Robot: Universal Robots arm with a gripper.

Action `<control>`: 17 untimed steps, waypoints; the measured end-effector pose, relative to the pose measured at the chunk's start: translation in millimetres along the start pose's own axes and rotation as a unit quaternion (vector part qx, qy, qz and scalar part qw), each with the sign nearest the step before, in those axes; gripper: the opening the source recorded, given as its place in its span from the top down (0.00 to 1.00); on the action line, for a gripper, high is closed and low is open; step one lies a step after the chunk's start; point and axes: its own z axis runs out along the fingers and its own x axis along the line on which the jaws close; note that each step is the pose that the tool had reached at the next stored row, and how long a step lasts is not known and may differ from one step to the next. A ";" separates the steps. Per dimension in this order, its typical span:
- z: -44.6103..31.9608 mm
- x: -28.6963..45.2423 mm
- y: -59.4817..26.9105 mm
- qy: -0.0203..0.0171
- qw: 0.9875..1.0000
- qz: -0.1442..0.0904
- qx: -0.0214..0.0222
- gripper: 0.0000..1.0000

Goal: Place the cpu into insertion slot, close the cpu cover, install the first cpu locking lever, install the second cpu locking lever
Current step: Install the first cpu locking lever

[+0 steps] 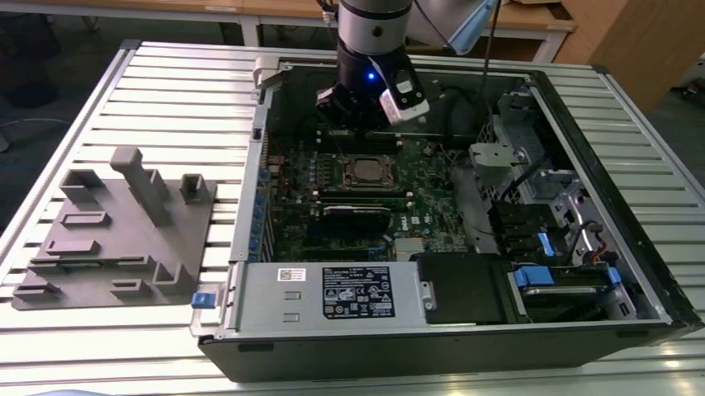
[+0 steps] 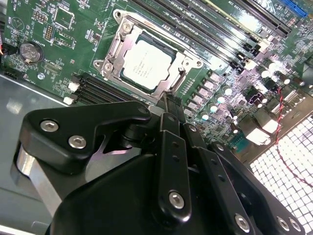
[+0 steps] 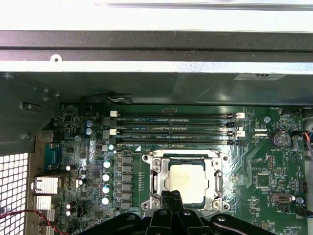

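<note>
The cpu lies flat in the insertion slot on the green motherboard, its silver-grey top facing up. The cpu cover lies down around it as a thin metal frame. In the first wrist view the cpu sits inside that frame. My gripper hangs just above the socket's edge, its black fingers pressed together with nothing visible between them. In the exterior view the gripper is inside the open case, a little behind the cpu.
Long black memory slots run beside the socket. The case wall stands at the exterior view's left, the drive cage at its right, and the power supply in front. A grey fixture lies on the slatted table.
</note>
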 end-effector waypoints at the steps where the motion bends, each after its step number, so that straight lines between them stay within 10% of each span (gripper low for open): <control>1: 0.0 0.0 0.0 0.000 1.000 0.000 0.000 0.89; 17: -0.2 12.6 -1.0 0.000 1.000 0.000 0.000 0.89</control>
